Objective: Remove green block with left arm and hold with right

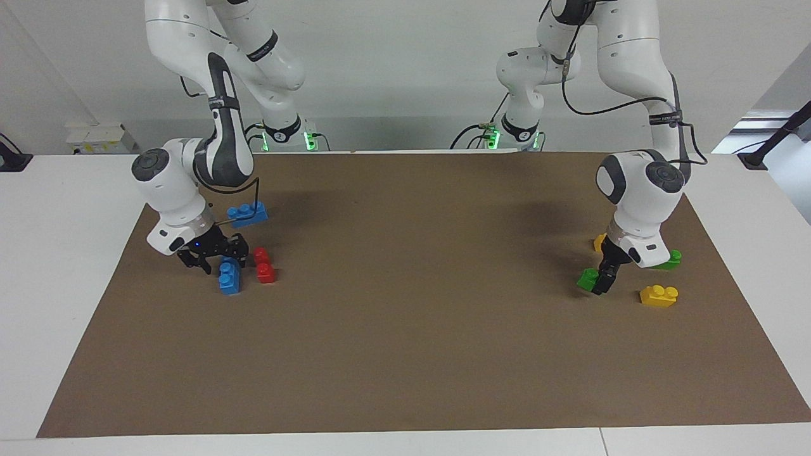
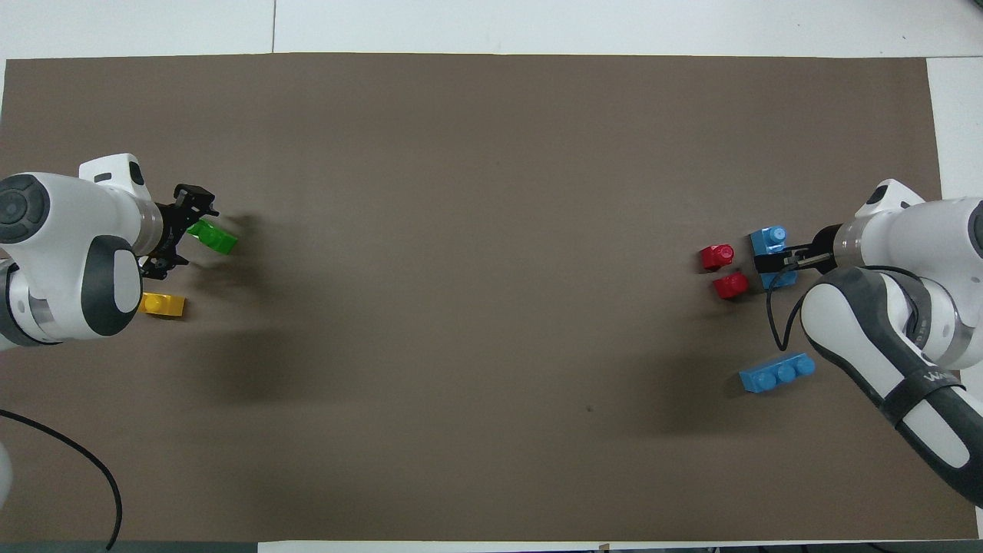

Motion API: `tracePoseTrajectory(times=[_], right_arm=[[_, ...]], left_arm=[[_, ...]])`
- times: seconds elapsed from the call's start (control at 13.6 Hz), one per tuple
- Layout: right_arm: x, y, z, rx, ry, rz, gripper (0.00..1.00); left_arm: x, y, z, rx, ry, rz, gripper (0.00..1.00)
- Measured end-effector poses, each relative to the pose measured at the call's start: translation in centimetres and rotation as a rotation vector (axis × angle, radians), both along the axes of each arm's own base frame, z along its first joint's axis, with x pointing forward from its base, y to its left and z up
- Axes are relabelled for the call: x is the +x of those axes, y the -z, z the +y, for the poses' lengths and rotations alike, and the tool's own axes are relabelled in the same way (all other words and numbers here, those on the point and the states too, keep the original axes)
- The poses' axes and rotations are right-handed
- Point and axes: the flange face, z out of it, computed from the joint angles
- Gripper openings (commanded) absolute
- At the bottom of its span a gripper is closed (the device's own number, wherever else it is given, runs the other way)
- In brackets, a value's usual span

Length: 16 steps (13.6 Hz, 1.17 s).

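The green block (image 1: 588, 278) is at my left gripper (image 1: 603, 278), which is open, low over the mat at the left arm's end. In the overhead view the green block (image 2: 213, 236) sticks out past the left gripper (image 2: 190, 233). A second green block (image 1: 670, 258) lies on the mat, partly hidden by the left hand. My right gripper (image 1: 236, 251), with its small blue light, is low over a three-stud blue brick (image 1: 229, 277) at the right arm's end. In the overhead view the right gripper (image 2: 768, 265) crosses that blue brick (image 2: 770, 240).
Two yellow bricks (image 1: 659, 296) (image 1: 599, 242) lie beside the left gripper; one shows from overhead (image 2: 163, 305). Two red bricks (image 1: 264, 266) lie beside the blue brick. Another blue brick (image 1: 248, 213) lies nearer the robots. The brown mat (image 1: 412, 316) covers the table.
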Motion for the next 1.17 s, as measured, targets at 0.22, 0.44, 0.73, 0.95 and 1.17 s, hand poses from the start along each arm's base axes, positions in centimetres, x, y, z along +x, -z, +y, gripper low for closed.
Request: tracePoseTrajectory(times=[0.22,0.44,0.73,0.95,1.17], right_arm=[[1.3,-3.3,-0.6,-0.017,0.009,-0.067,1.00],[2.5,-7.1,-0.7,-0.034,0.008,-0.135,1.00],[3.5,-12.1,0.7,-0.021,-0.030,-0.023,1.00],[2.5,-16.6,1.2,-0.026,-0.040,0.060,1.00],[0.2,-21.8,3.1,-0.047,-0.051,0.108,1.00]], left_arm=[[0.2,-0.5,0.0,0.001,0.000,-0.007,1.00],[0.8,-3.2,0.1,0.003,-0.001,0.009,1.00],[1.8,-8.0,-0.2,0.007,0.009,0.020,1.00],[2.2,-10.2,-0.4,0.017,0.092,0.048,1.00],[2.1,-13.8,-0.3,0.036,0.243,0.064,1.00]])
